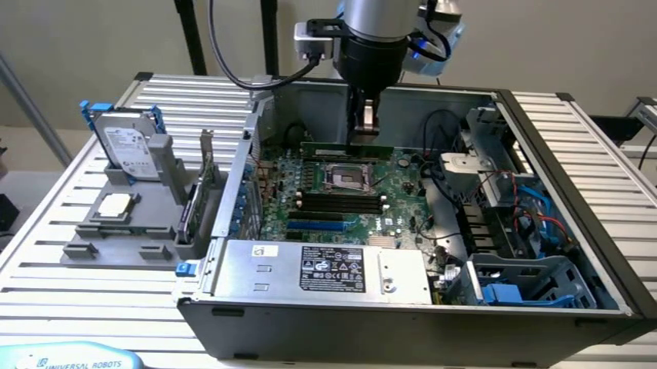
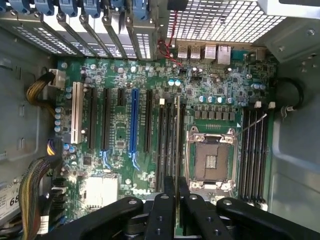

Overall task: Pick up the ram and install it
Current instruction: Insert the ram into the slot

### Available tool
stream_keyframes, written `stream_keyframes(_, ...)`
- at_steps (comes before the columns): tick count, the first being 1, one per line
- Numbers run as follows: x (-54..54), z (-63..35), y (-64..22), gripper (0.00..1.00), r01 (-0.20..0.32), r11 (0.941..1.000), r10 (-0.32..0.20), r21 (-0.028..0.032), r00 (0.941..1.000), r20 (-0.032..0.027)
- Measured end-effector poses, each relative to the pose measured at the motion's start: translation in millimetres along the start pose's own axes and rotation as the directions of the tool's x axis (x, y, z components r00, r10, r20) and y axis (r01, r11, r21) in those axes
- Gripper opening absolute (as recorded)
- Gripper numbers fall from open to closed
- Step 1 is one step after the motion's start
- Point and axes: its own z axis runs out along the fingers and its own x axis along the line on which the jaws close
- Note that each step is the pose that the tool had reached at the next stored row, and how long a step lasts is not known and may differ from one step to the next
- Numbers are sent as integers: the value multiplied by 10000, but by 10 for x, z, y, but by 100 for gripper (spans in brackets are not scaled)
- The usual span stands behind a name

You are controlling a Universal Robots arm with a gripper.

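Evidently mid-installation: the gripper (image 1: pixel 367 134), upper centre of the exterior view, held the ram (image 1: pixel 334 146) clamped above the motherboard (image 1: pixel 402 183); seating it would probably need its edge squared to a memory slot (image 1: pixel 339 204).

A robotics lab — an open computer case (image 1: pixel 411 327) on a slatted aluminium bench (image 1: pixel 601 169).

case (image 1: pixel 411 323): matt grey metal | motherboard (image 2: pixel 120 135): glossy green board (silver solder points) | fingers (image 2: pixel 169 205): matt black

Bright even light; glare on perforated grille (image 2: pixel 225 20); soft shadows.
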Motion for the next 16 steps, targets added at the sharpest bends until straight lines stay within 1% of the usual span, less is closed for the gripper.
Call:
stream_keyframes(7,68,126,-4,14,0,10000,0,0,10000,-1)
stream_keyframes(12,84,217,-6,14,-15,10000,15,2,10000,1)
stream_keyframes(16,89,288,-9,14,-39,10000,39,18,10000,0)
